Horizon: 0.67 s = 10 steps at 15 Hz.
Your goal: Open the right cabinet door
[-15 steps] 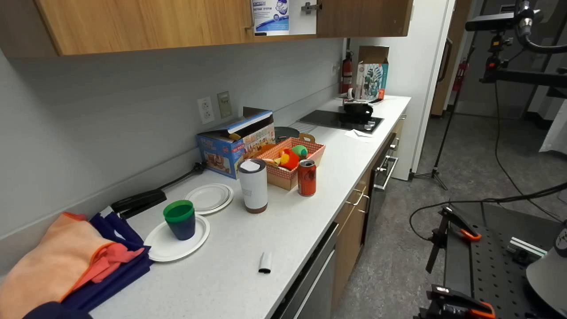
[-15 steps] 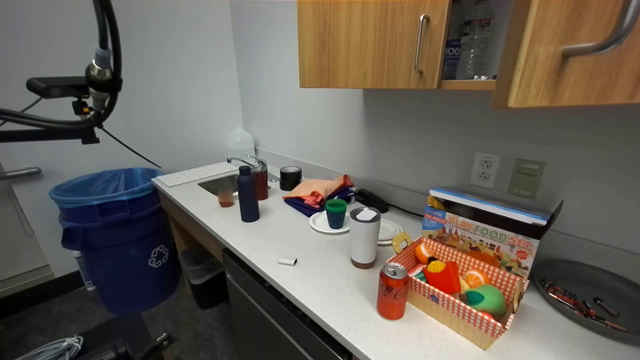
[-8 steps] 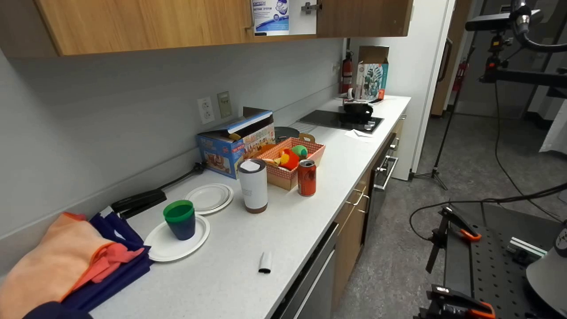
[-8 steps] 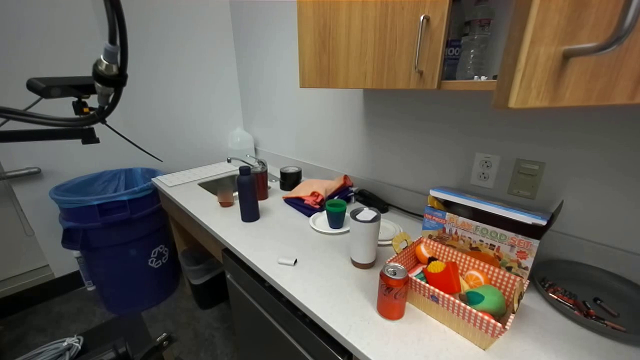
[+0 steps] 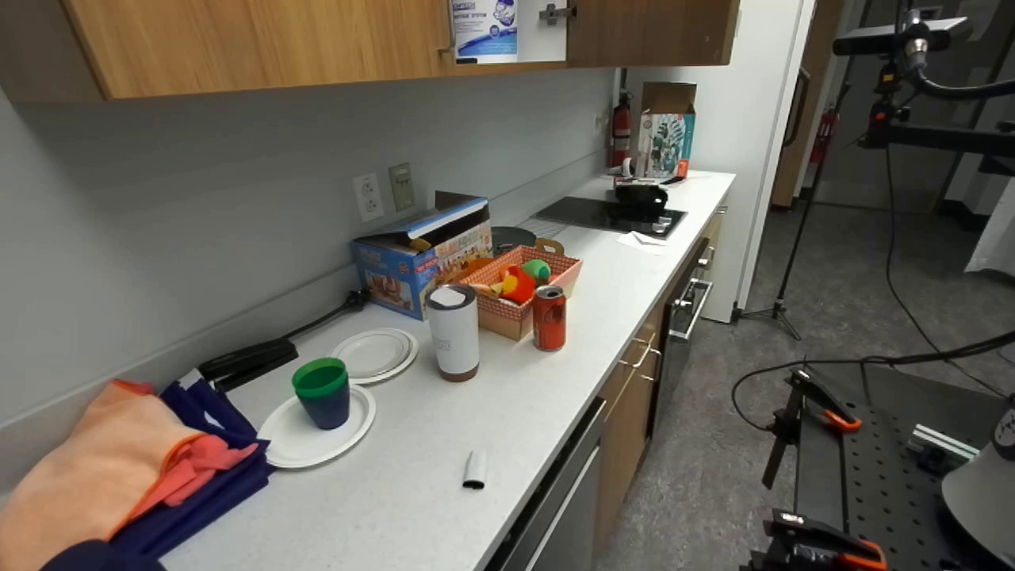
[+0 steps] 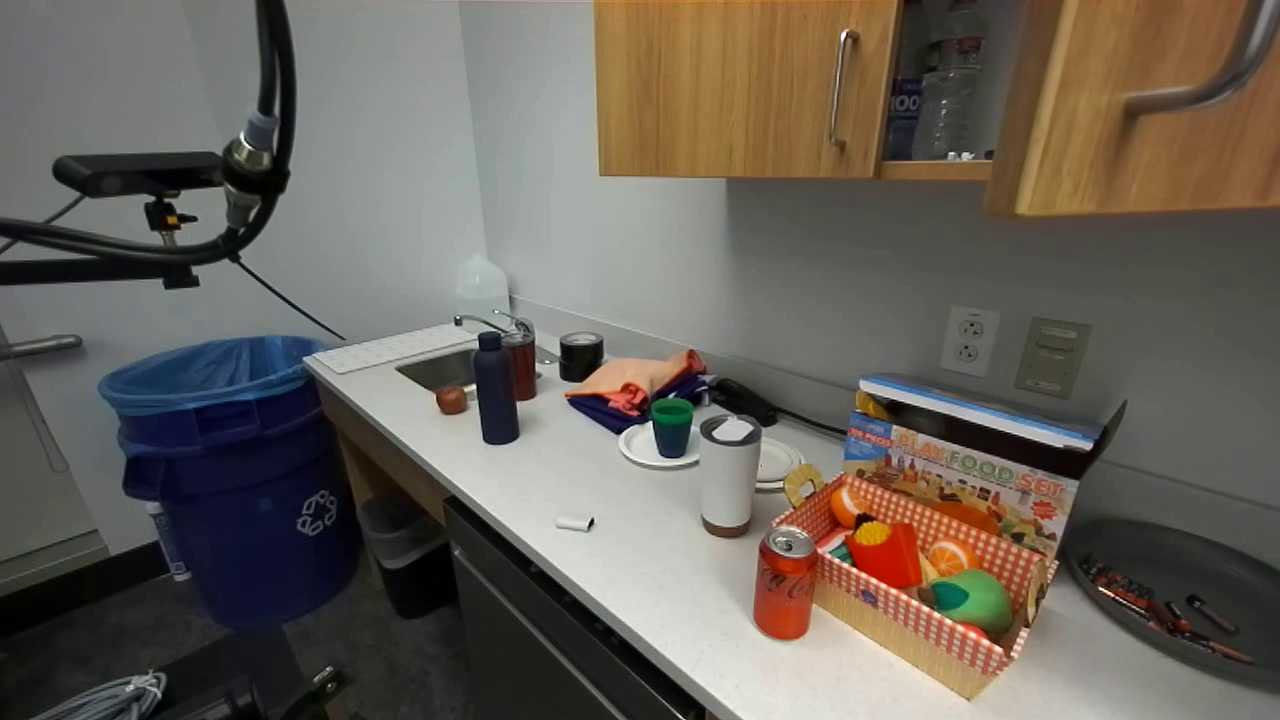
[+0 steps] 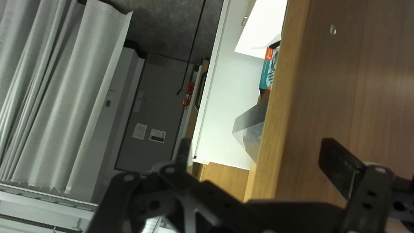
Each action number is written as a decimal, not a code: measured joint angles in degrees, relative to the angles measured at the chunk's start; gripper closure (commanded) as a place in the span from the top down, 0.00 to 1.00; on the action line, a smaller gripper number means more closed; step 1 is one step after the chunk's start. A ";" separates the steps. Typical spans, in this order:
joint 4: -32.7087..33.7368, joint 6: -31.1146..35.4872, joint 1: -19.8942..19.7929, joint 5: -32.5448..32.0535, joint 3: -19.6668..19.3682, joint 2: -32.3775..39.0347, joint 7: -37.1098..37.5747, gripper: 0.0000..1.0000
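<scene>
The right cabinet door (image 6: pixel 1130 150) stands swung out from the wall cabinet, its curved silver handle (image 6: pixel 1190 98) on the outer face. In an exterior view its darker inner face (image 5: pixel 650 33) shows, with the hinge beside the opening. In the wrist view the door's light edge (image 7: pixel 275 113) runs between the fingers, and its brown inner face (image 7: pixel 355 97) fills the right. My gripper (image 7: pixel 257 142) is open and holds nothing. One finger (image 7: pixel 338 166) is on the inner-face side and one on the far side; contact cannot be told. The gripper is out of both exterior views.
The wider wood cabinet door (image 6: pixel 740 90) is shut. Bottles (image 6: pixel 950 100) stand inside the opening. Below, the counter bears a white tumbler (image 6: pixel 728 475), a red can (image 6: pixel 785 585), a play-food box (image 6: pixel 960 460) and a checkered basket (image 6: pixel 900 620). A camera on a stand (image 6: pixel 135 172) is near the arm's cable (image 6: pixel 280 80).
The arm's cable and connector have shifted right in one exterior picture and left in the companion picture. The cabinet doors and the counter items have not visibly moved.
</scene>
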 measured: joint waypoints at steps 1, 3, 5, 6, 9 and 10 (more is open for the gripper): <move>0.48 0.17 -0.33 -0.91 -0.37 0.55 1.05 1.00; 1.29 0.28 -0.91 -1.84 -1.05 1.35 2.76 1.00; 2.00 0.22 -1.73 -2.50 -1.94 1.73 4.22 1.00; 2.41 0.20 -2.26 -2.62 -2.56 1.84 4.90 1.00; 3.64 0.21 -4.25 -2.95 -5.30 2.02 7.05 1.00; 4.15 0.31 -5.04 -3.03 -6.55 2.08 7.69 1.00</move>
